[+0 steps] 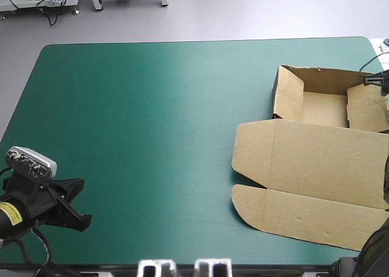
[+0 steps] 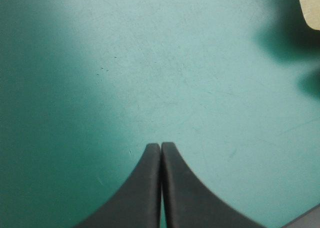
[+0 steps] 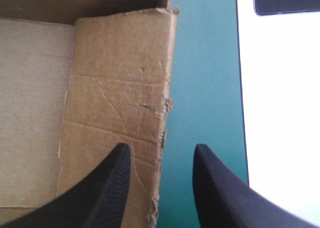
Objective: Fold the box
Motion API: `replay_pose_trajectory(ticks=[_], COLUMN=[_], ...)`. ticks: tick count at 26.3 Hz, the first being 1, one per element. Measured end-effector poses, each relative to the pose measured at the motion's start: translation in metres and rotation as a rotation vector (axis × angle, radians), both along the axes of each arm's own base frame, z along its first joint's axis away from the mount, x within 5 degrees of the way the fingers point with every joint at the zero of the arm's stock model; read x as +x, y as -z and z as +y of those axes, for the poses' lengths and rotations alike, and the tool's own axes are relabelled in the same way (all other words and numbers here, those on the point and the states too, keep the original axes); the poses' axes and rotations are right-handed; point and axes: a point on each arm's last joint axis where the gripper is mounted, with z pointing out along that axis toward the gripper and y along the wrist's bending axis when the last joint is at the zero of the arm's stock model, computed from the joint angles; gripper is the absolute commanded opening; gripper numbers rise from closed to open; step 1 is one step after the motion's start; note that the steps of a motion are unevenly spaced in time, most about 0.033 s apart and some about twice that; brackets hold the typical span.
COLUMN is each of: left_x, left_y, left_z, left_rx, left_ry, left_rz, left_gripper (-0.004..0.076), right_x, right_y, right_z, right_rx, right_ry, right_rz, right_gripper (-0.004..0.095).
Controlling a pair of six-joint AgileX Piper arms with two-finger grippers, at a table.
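Note:
The brown box [image 1: 325,107] stands at the table's right side as an open tray with raised walls. Its lid [image 1: 316,161] lies flat toward the front, with a front flap [image 1: 304,213] beyond it. My left gripper [image 1: 80,203] is raised at the front left corner, far from the box; in the left wrist view it [image 2: 161,145] is shut over bare cover. My right gripper [image 3: 162,148] is open astride the box's right wall [image 3: 120,88]: one finger over the board inside, the other over the teal-green cover [image 3: 205,63] outside. Nothing is clamped.
The table's right edge [image 3: 241,88] runs close beside the right gripper's outer finger. Bare teal-green cover [image 1: 152,125] spreads across the left and middle of the table. A corner of the box's lid [image 2: 312,8] shows far ahead of the left gripper.

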Motion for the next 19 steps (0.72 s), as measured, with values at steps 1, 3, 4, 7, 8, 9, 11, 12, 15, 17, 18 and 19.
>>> replay_pose_trajectory(ticks=[1, 3, 4, 7, 8, 9, 11, 12, 15, 17, 18, 19], left_x=[0.000, 0.002, 0.002, 0.004, 0.005, 0.005, 0.006, 0.007, 0.006, 0.004, 0.003, 0.001], left_y=[0.000, 0.000, 0.000, 0.002, 0.007, 0.010, 0.020, 0.026, 0.042, 0.055, 0.061, 0.067], left_z=[0.001, 0.004, 0.006, 0.009, 0.008, 0.008, 0.007, 0.006, 0.005, 0.004, 0.003, 0.003], left_rx=[0.009, 0.051, 0.077, 0.108, 0.111, 0.112, 0.108, 0.104, 0.085, 0.068, 0.059, 0.052], left_ry=[-0.001, -0.014, -0.027, -0.040, -0.039, -0.038, -0.032, -0.029, -0.021, -0.014, -0.011, -0.008], left_rz=[-0.004, -0.020, -0.030, -0.033, -0.025, -0.021, -0.017, -0.014, -0.014, -0.008, -0.004, -0.001], left_gripper=[-0.0010, -0.0010, -0.0010, -0.0010, -0.0010, -0.0010, -0.0010, -0.0010, -0.0010, -0.0010, -0.0010, -0.0010], right_x=[-0.002, -0.012, -0.020, -0.037, -0.048, -0.055, -0.072, -0.079, -0.107, -0.128, -0.139, -0.150], right_y=[-0.009, -0.033, -0.047, -0.075, -0.086, -0.090, -0.098, -0.097, -0.098, -0.093, -0.092, -0.088], right_z=[0.001, 0.009, 0.015, 0.031, 0.040, 0.045, 0.060, 0.066, 0.087, 0.100, 0.105, 0.110], right_rx=[-0.003, 0.012, 0.030, 0.090, 0.119, 0.128, 0.134, 0.137, 0.136, 0.140, 0.139, 0.142], right_ry=[0.003, 0.010, 0.004, -0.020, -0.035, -0.044, -0.071, -0.086, -0.145, -0.170, -0.177, -0.183], right_rz=[-0.022, -0.093, -0.134, -0.229, -0.265, -0.277, -0.291, -0.285, -0.277, -0.261, -0.263, -0.259], right_gripper=[0.0215, -0.0021, -0.0017, -0.0011, -0.0011, -0.0011, -0.0011, -0.0011, -0.0010, -0.0009, -0.0009, -0.0009])
